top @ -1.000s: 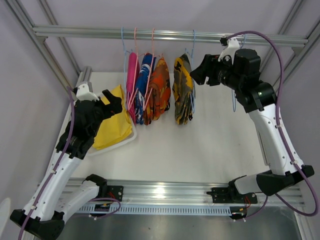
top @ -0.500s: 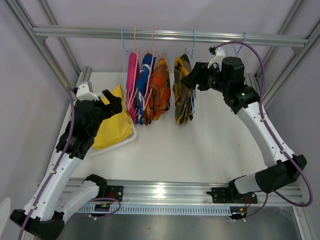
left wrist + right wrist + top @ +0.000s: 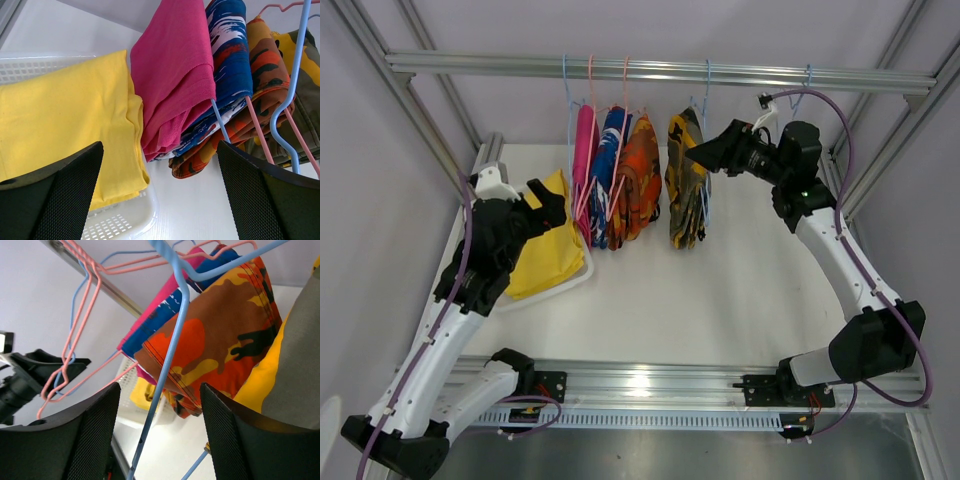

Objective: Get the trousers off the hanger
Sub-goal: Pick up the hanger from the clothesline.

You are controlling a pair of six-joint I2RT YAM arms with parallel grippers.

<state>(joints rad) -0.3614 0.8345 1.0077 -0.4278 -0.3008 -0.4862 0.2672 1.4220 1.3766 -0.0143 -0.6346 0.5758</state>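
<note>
Left gripper (image 3: 548,200) first: jaws spread as wide as they go, nothing between them, hanging just above the plain yellow trousers (image 3: 545,250). That pair lies folded flat in the white basket (image 3: 570,283) at the left of the table (image 3: 740,290), and it is the only thing in there.

Over to the right gripper (image 3: 698,157): jaws well apart, though not at full stretch, and raised to the height of the hanging clothes, right beside the yellow-and-dark camouflage trousers (image 3: 682,180). From its wrist camera a blue hanger (image 3: 170,370) wire runs down between the two fingers; whether either finger touches it I can't tell from here, and nothing looks clamped.

Up on the rail (image 3: 650,70), four pairs hang on wire hangers. From the left: pink trousers (image 3: 584,160), blue-and-white trousers (image 3: 610,170) and orange camouflage trousers (image 3: 638,180), bunched tight and pressing on each other. The yellow-and-dark pair hangs a little apart to their right.
</note>
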